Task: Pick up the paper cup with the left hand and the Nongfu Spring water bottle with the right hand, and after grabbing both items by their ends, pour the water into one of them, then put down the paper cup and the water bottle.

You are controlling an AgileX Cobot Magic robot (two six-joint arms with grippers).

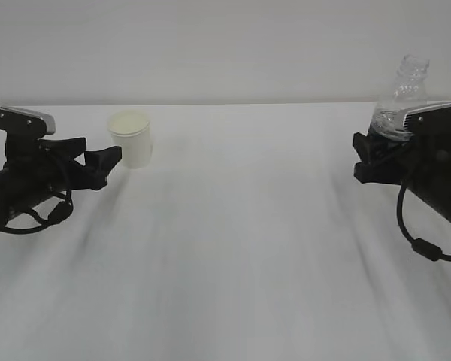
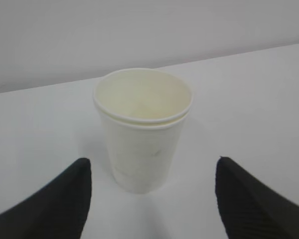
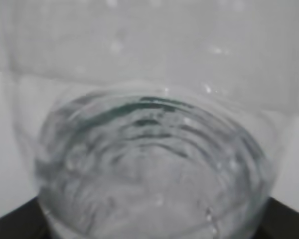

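Observation:
The white paper cup stands upright on the table at the left, cream inside and looking empty. My left gripper is open just short of it, with its fingers apart in front of the cup and touching nothing. On the right, the clear Nongfu Spring water bottle leans slightly, with its lower part hidden behind the right gripper. In the right wrist view the bottle fills the frame between the fingers, which press its sides. Rippled water shows inside.
The white table runs back to a plain light wall. A black cable loops under the right arm, and another hangs under the left arm.

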